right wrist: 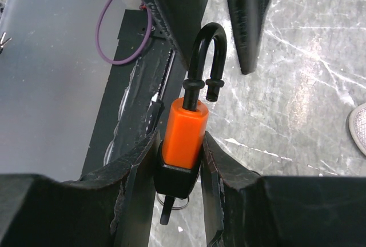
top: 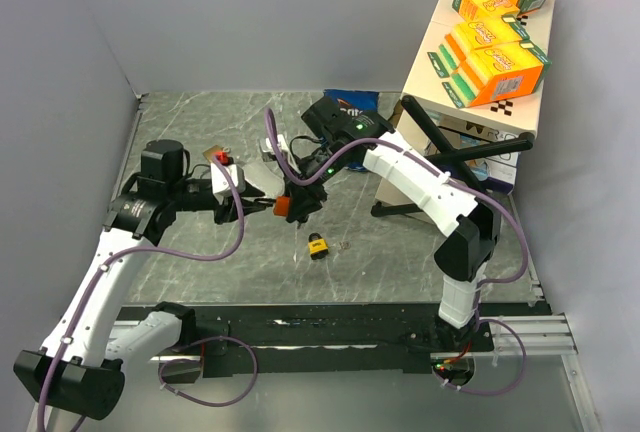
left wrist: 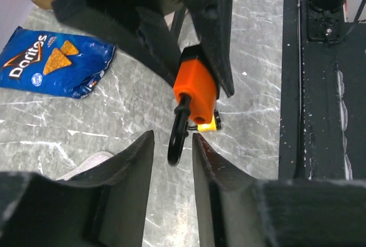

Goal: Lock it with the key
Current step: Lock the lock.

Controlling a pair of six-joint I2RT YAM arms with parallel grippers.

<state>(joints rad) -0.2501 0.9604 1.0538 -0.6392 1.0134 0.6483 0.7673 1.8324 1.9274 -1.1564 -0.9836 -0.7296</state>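
Top external view shows a grey marbled table [top: 200, 282] with both arms meeting over its middle. A blue Doritos chip bag [left wrist: 54, 58] lies on the far side. The right gripper [right wrist: 178, 139] is clamped on an orange-bodied padlock [right wrist: 184, 122], held above the table's centre. The left gripper [left wrist: 173, 139] brackets the lock's black steel shackle [right wrist: 209, 38]; whether its jaws pinch it I cannot tell. The shackle stands open, one leg free of the body. A small yellow padlock [top: 318, 245] lies nearer. Possibly a ringed key [right wrist: 171, 204] hangs beneath the orange body.
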